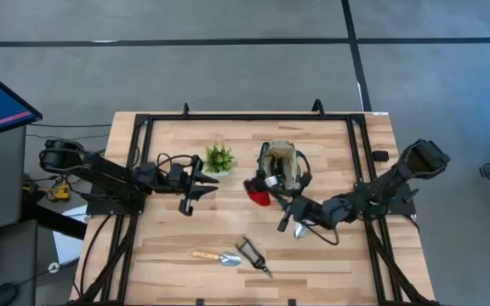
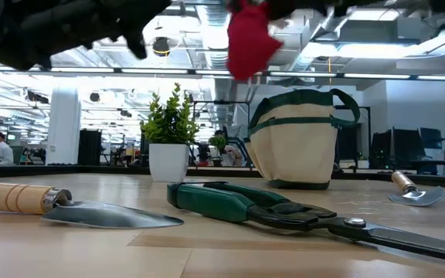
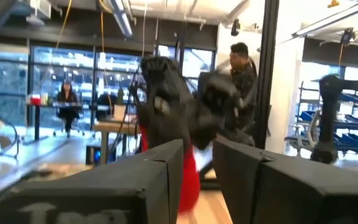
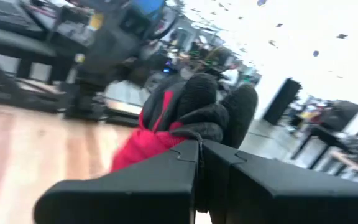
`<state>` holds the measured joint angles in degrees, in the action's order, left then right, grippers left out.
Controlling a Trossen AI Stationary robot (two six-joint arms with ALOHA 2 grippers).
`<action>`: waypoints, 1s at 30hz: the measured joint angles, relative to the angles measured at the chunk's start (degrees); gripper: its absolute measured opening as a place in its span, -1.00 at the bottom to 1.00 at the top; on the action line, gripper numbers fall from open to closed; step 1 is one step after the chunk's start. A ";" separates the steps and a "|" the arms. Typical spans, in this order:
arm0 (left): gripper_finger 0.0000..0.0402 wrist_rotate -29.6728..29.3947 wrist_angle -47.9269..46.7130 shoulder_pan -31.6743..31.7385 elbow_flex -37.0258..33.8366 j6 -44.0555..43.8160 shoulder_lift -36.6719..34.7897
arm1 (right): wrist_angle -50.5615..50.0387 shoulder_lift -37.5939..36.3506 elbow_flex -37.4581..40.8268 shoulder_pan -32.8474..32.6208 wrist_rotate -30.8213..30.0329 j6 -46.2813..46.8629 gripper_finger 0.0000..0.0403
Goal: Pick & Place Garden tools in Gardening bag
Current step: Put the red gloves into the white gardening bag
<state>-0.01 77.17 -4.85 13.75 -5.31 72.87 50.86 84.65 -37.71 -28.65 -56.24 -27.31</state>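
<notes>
1. No brand, label or readable writing shows on the tools or the bag.
2. The right gripper (image 4: 199, 163) has its jaws pressed together on the red-and-black piece (image 1: 259, 190), which hangs from the fingertips above the table (image 1: 330, 255), just beside the gardening bag (image 1: 280, 164).
3. The left gripper (image 1: 207, 182) hovers across from the right one with its jaws a little apart and nothing between them; the potted plant (image 1: 219, 157) is just beyond its tips.
4. Well apart from both sets of jaws, near the table's front edge, lie a wooden-handled trowel (image 1: 217, 257) and green-handled shears (image 1: 254, 256), side by side.
5. In the low view another trowel (image 2: 413, 190) lies past the bag.
</notes>
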 joint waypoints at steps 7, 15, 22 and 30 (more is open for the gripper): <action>-0.62 0.02 0.18 -1.27 -4.29 -2.68 -0.73 | -15.73 -8.96 -0.02 1.99 -3.40 3.33 -1.00; -0.62 0.14 0.23 -3.18 -4.56 -2.20 -0.73 | -37.53 -14.72 -0.02 9.96 -1.19 18.67 -1.00; -0.62 0.14 0.23 -3.18 -4.56 -2.07 -0.73 | -46.67 -13.95 -0.03 15.70 5.53 28.31 -1.00; -0.62 0.00 0.23 -3.16 -4.56 -2.05 -0.71 | -53.76 -14.65 -0.07 18.14 6.97 34.18 -1.00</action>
<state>-0.01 77.41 -8.01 9.19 -7.35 72.16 -2.91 70.00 -37.78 -10.51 -49.26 6.87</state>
